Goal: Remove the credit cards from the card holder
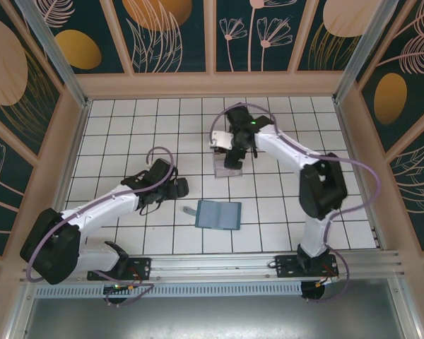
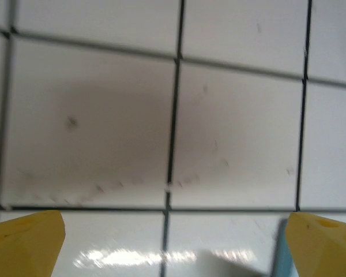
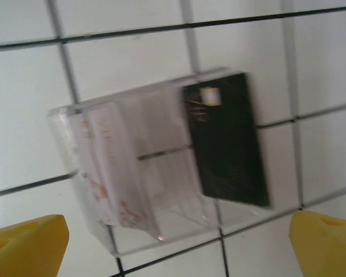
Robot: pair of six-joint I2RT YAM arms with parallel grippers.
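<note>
From above, the card holder lies flat at centre frame, long axis left to right, just below and right of the left end effector, the nearer one. The right end effector hovers over a clear tray higher up. Left wrist: jaws spread over bare counter, with a teal edge, probably the holder, at lower right. Right wrist: jaws spread wide above the tray, which holds the black card and pale card.

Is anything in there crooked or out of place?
Slightly. In the clear tray, the black card lies at a slant and the pale card seems to lean against one wall rather than lying flat. The card holder lies open.
</note>
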